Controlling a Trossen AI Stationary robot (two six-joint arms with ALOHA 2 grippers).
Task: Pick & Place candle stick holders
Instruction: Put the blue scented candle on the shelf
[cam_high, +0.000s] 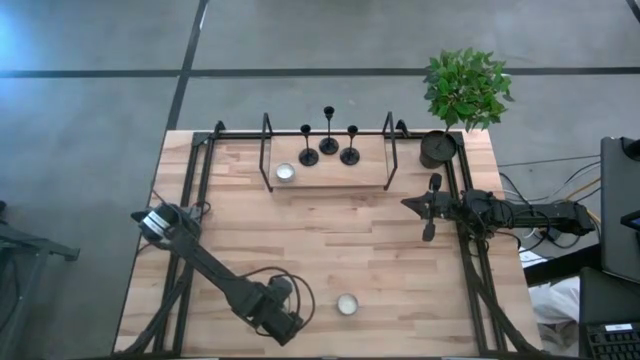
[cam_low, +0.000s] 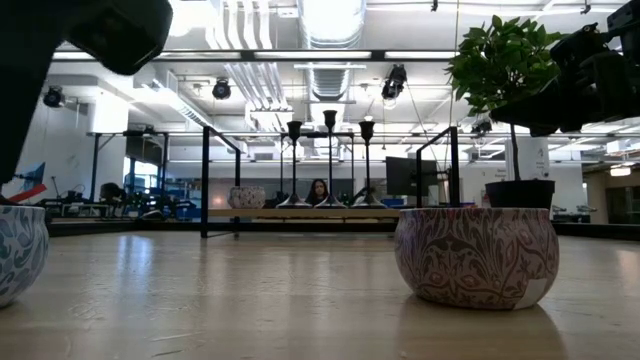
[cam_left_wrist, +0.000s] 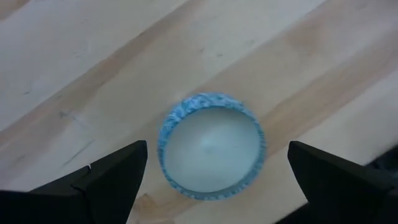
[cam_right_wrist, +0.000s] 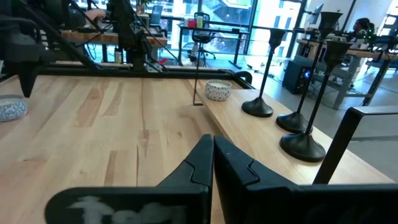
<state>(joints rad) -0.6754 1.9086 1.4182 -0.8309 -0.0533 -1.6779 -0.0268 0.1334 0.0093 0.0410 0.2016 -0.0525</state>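
Observation:
Three black candlestick holders (cam_high: 308, 157) (cam_high: 329, 145) (cam_high: 350, 155) stand on their round bases on a raised wooden shelf (cam_high: 330, 178) at the table's far middle. They also show in the low view (cam_low: 329, 160) and the right wrist view (cam_right_wrist: 302, 144). My right gripper (cam_high: 408, 203) is shut and empty, level, to the right of the shelf (cam_right_wrist: 212, 152). My left gripper (cam_high: 285, 322) is open near the table's front edge. It points down over a blue-patterned candle bowl (cam_left_wrist: 211, 149), with its fingers on either side of the bowl and apart from it.
A small white candle jar (cam_high: 285, 173) sits on the shelf's left end, between black metal end frames (cam_high: 266, 150) (cam_high: 390, 150). A patterned candle bowl (cam_high: 347, 304) stands near the front edge. A potted green plant (cam_high: 462, 90) stands at the far right corner.

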